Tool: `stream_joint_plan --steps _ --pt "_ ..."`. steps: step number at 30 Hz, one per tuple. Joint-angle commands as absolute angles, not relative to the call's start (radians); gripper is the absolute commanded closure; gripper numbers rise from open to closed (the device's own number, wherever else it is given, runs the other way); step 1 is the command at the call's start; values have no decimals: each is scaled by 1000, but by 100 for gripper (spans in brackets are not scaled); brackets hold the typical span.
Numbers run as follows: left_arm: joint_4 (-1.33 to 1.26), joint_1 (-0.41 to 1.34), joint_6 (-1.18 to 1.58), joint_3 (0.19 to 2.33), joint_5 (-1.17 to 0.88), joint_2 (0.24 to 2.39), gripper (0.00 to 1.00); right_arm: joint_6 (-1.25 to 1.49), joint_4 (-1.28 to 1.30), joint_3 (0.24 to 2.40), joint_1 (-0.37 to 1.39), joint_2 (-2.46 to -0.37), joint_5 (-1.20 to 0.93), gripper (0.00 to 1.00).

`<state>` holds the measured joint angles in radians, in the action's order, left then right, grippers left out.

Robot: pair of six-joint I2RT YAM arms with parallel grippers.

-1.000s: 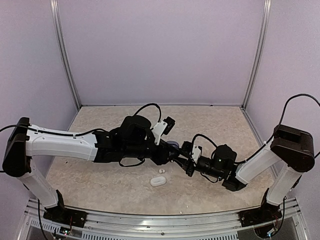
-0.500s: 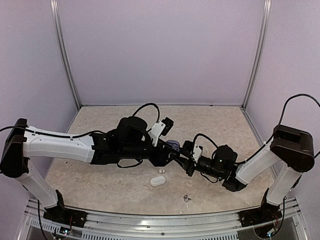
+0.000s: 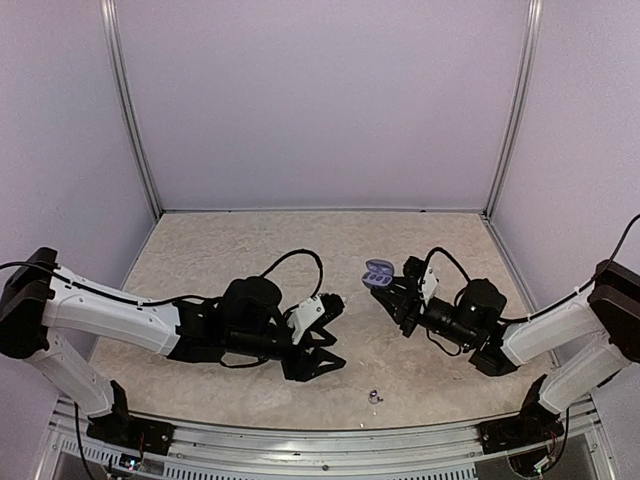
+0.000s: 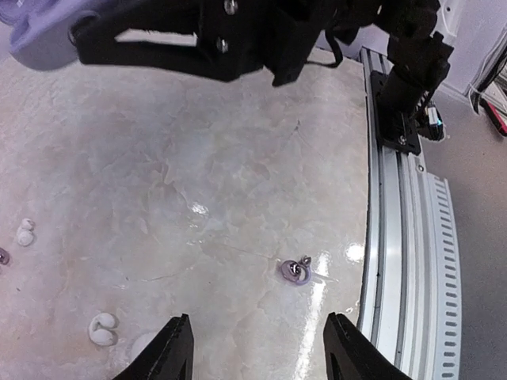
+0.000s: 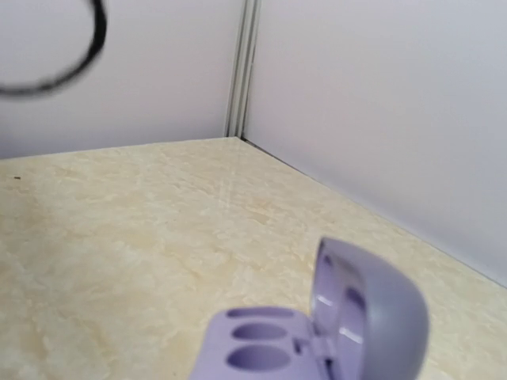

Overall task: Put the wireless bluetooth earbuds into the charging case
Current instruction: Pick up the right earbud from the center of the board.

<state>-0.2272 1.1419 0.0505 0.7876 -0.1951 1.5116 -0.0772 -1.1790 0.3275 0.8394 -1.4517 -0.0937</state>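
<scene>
Jaws on my left gripper stand wide and empty, low over the beige table. I reckon it is lining up on the tiny dark shiny earbud by the near edge. My right gripper clamps the lilac pebble-shaped charging case, lid open and sockets empty, to receive buds. Cream-white earbuds lie further left.

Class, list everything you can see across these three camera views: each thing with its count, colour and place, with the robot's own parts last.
charging case: one, lilac, lid open, sockets empty, held above the table
white earbuds: two, cream-white, lying apart on the table
dark earbud: one, dark and shiny, on the table near the front rail
table: one, beige marble pattern
walls: pale lilac, around the table
rail: one, silver, along the near edge
left gripper: one, black, open, low over the table
right gripper: one, black, holding the charging case
</scene>
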Motion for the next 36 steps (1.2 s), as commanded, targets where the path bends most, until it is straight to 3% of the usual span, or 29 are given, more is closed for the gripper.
stream_joint_plan --steps 1,15,36 --pt "-297 1177 -38 848 -244 1664 46 -40 -1071 285 822 -1347 -94 100" --pt "-393 1216 -151 972 -367 1946 52 -41 -989 183 800 -1156 -49 100" --pt "-425 1202 -214 1022 -409 2059 62 -44 -990 154 793 -1121 -32 100"
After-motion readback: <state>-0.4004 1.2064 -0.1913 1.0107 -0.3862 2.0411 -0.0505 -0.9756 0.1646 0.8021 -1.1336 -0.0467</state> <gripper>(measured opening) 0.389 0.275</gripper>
